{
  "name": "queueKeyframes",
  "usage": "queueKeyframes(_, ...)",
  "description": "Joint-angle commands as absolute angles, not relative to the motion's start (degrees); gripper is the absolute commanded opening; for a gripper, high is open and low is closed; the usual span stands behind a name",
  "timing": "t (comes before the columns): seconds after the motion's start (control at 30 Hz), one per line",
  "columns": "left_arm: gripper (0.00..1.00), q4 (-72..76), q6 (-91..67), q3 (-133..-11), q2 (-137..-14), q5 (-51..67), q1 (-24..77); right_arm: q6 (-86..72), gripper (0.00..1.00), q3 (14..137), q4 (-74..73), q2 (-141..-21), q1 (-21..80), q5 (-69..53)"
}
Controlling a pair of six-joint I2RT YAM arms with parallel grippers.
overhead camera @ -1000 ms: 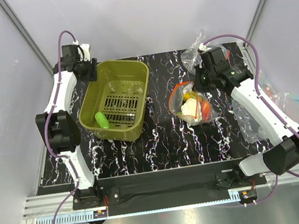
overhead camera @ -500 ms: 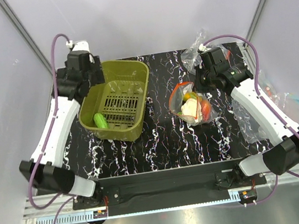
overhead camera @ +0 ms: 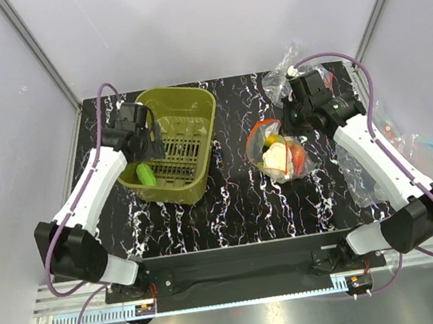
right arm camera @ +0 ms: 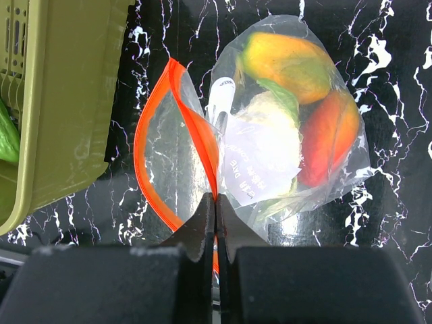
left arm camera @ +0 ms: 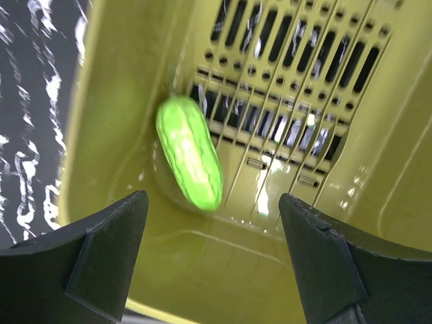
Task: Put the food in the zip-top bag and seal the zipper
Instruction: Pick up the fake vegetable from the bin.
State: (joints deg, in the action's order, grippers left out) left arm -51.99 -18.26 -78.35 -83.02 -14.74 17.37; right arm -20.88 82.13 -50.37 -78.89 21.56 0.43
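Red-orange zipper point(right arm camera: 152, 175) rims the open mouth of the zip-top bag point(overhead camera: 278, 152), which lies on the black marbled worktop point(overhead camera: 238, 199) just to the right of the olive basket point(overhead camera: 184, 102). An orange piece point(right arm camera: 280, 57), a red-orange mango point(right arm camera: 331, 138) and a white cauliflower point(right arm camera: 260, 128) are already inside it. My right claw point(right arm camera: 216, 209) is closed, pinching the zipper at the side of the mouth away from the basket.

One green piece point(left arm camera: 189, 162) lies inside the basket, close to its near-left wall. My left claw point(left arm camera: 212, 223) hangs above it with the jaws wide apart and nothing between them.

My worries from here:
- The green piece is rounded and looks slick. A pinch that lands off-centre could squirt it along the basket floor.
- It sits near the wall, so one finger may catch the basket and shove or tip it.
- A single pinch holds the mouth, so it may sag shut or pull free.

A white label point(right arm camera: 260, 158) on the bag carries dark print, but I can't read it reliably.
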Motion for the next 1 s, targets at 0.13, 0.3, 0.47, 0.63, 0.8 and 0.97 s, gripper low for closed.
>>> queueKeyframes(0.13,0.83,-50.9,-21.7,-75.0,-88.9,-11.2,17.5,-21.4,0.00,82.2,-49.0,-77.3,21.4,0.2)
queueKeyframes(0.3,0.83,-48.8,-21.7,-73.9,-95.9,-12.6,17.5,-21.2,0.00,82.4,-49.3,-77.2,21.4,0.2)
queueKeyframes(0.47,0.83,-47.1,-24.1,-73.9,-99.8,-17.3,17.3,-21.0,0.00,82.3,-49.3,-76.8,21.4,0.3)
queueKeyframes(0.63,0.86,-45.4,-25.0,-73.4,-101.5,-18.2,16.9,-20.8,0.00,82.4,-49.6,-76.6,21.4,0.6)
queueKeyframes(0.8,0.88,-44.7,-23.9,-72.9,-102.8,-18.7,16.4,-20.7,0.00,82.4,-49.6,-76.7,21.4,1.1)
queueKeyframes(0.97,0.73,-42.4,-21.5,-72.2,-103.0,-17.1,15.8,-20.7,0.00,82.4,-49.5,-77.0,21.4,0.8)
